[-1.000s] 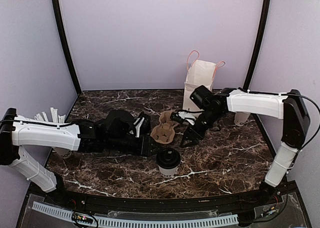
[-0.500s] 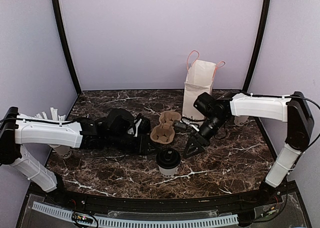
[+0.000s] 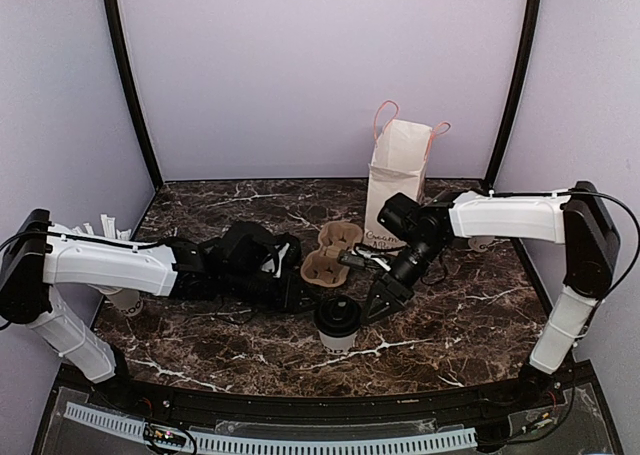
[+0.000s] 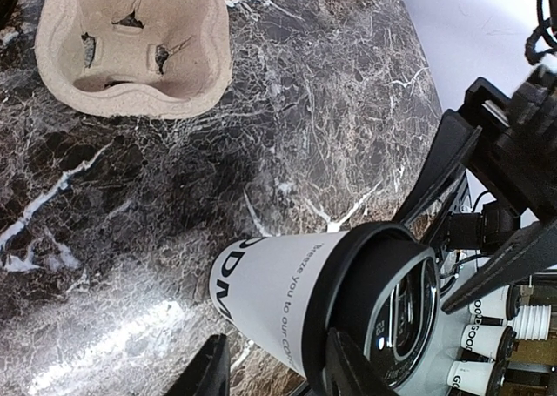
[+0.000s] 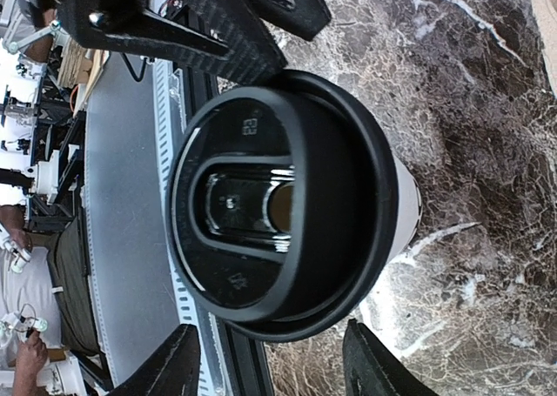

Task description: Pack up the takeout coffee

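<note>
Overhead view, with both wrist views. The takeout coffee [image 3: 337, 320] stands upright on the marble-patterned table [image 3: 450, 315], at 6 o'clock from the pulp carrier [image 3: 330, 254]. It is in neither the carrier nor the paper bag [image 3: 395, 175], which stands at 1 o'clock from the carrier.

You have the left gripper [image 4: 278, 361] at the cup's 10 o'clock and the right gripper [image 5: 271, 335] at its 2 o'clock. Both have their fingers spread, and neither visibly pinches anything.

Judged from this, packing has barely begun. Grasping the cup, seating it and bagging it all remain.

Materials:
- The cup is smooth white paper, tapered, with black lettering low on its wall.
- The lid [image 5: 278, 196] is round, glossy black plastic with a raised rim and a recessed centre.
- The carrier is matt, fibrous moulded pulp with rounded wells, which look empty.
- The bag is stiff white paper with thin looped handles.
- The tabletop is dark, white-veined and reflective.
</note>
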`<state>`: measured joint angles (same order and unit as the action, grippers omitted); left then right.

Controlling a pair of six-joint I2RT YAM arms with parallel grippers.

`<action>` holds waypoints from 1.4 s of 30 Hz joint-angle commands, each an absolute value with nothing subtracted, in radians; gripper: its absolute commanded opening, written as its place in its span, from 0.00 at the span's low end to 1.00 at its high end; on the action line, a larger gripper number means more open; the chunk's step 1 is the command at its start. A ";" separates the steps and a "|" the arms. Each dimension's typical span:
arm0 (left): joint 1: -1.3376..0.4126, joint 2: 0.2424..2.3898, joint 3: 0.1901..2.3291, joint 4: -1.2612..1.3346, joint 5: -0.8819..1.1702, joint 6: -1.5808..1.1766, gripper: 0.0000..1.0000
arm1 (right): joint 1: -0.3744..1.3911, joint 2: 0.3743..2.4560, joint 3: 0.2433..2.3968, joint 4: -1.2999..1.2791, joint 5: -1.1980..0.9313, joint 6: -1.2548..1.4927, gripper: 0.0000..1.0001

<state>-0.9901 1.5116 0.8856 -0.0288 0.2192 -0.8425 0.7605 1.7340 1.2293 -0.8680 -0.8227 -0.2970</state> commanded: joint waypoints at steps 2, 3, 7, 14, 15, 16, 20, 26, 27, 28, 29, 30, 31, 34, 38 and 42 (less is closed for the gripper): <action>-0.983 1.524 0.890 -0.024 0.233 -0.847 0.38 | 0.764 1.771 1.247 -0.835 -0.807 -0.271 0.56; -0.982 1.523 0.888 -0.021 0.234 -0.852 0.38 | 0.764 1.776 1.251 -0.835 -0.807 -0.268 0.56; -0.982 1.514 0.878 -0.013 0.239 -0.864 0.37 | 0.763 1.791 1.262 -0.836 -0.808 -0.261 0.55; -0.983 1.520 0.860 -0.006 0.257 -0.888 0.35 | 0.764 1.806 1.262 -0.836 -0.819 -0.249 0.60; -0.983 1.520 0.856 -0.005 0.259 -0.893 0.34 | 0.764 1.807 1.264 -0.835 -0.820 -0.249 0.61; -0.984 1.519 0.852 -0.004 0.262 -0.901 0.33 | 0.764 1.811 1.263 -0.833 -0.815 -0.245 0.61; -0.984 1.516 0.830 -0.004 0.263 -0.920 0.31 | 0.762 1.826 1.253 -0.798 -0.715 -0.199 0.61; -0.984 1.553 0.815 -0.128 0.219 -0.973 0.24 | 0.748 1.917 1.220 -0.774 -0.467 -0.142 0.62; -0.983 1.557 0.807 -0.137 0.217 -0.978 0.23 | 0.743 1.931 1.216 -0.775 -0.461 -0.139 0.62; -0.983 1.559 0.801 -0.145 0.216 -0.988 0.22 | 0.739 1.942 1.214 -0.773 -0.460 -0.139 0.62; -0.984 1.559 0.789 -0.147 0.217 -0.995 0.22 | 0.737 1.949 1.215 -0.773 -0.454 -0.140 0.62; -0.984 1.559 0.786 -0.153 0.216 -0.998 0.22 | 0.736 1.952 1.218 -0.772 -0.441 -0.141 0.61; -0.984 1.559 0.781 -0.157 0.210 -1.001 0.21 | 0.735 1.956 1.221 -0.772 -0.428 -0.142 0.61; -0.985 1.561 0.780 -0.177 0.205 -1.003 0.21 | 0.726 1.965 1.228 -0.773 -0.411 -0.142 0.61; -0.986 1.566 0.787 -0.187 0.207 -0.999 0.19 | 0.724 1.964 1.227 -0.770 -0.365 -0.142 0.61; -0.990 1.550 0.803 -0.212 0.192 -1.007 0.19 | 0.721 1.945 1.252 -0.790 -0.358 -0.169 0.60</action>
<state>-0.9836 1.5143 0.8459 0.0334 0.2337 -0.9997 0.7460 1.8549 1.2755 -0.9054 -0.8288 -0.1593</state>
